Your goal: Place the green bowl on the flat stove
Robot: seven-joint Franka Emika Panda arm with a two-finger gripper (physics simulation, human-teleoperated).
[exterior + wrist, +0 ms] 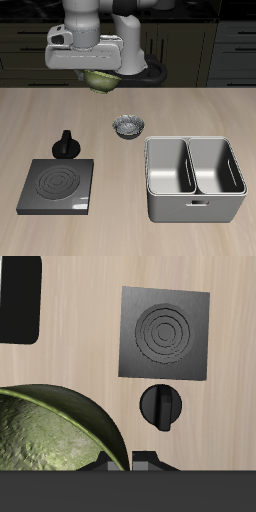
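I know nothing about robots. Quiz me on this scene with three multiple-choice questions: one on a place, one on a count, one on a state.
1. Where is the green bowl?
A. On the flat stove
B. Held up in the gripper
C. Inside the grey basin

2. How many compartments has the grey basin?
A. One
B. Two
C. Three

3. What lies on the flat stove?
A. Nothing
B. The patterned bowl
C. The green bowl

Answers: 1 B, the gripper holds it above the table's back. 2 B, one divider splits the basin. 3 A, its burner rings show bare; the patterned bowl sits on the table.
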